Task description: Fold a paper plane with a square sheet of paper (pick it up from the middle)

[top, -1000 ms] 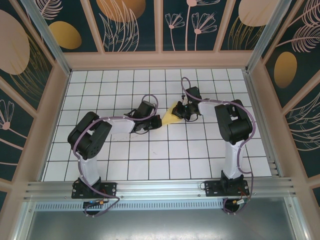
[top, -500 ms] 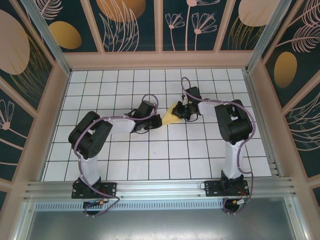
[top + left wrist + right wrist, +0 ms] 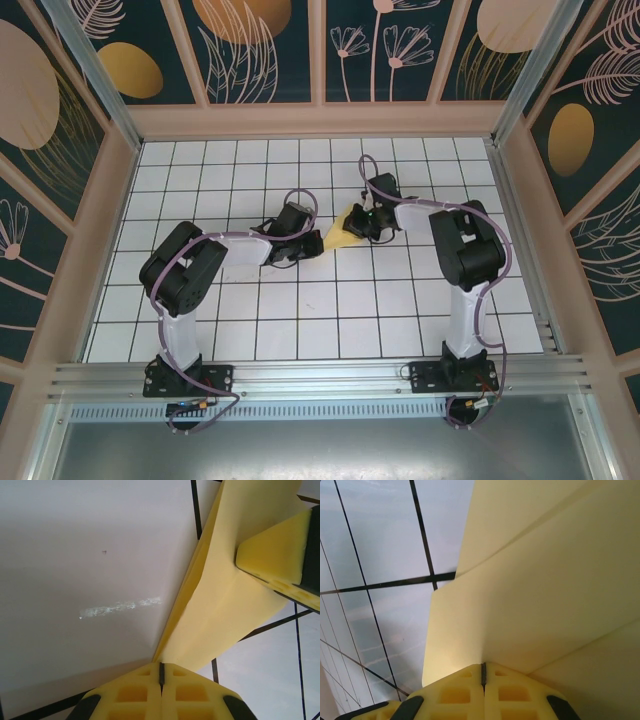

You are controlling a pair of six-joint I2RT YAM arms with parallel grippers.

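paper (image 3: 338, 236) pinched tight between left hand (image 3: 161, 670) and right hand (image 3: 483, 670), both angled inward, low.

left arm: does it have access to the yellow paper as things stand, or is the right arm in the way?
Yes, it looks so. The left gripper is shut on one edge of the folded yellow paper, and the right gripper pinches the opposite side, so nothing blocks it.
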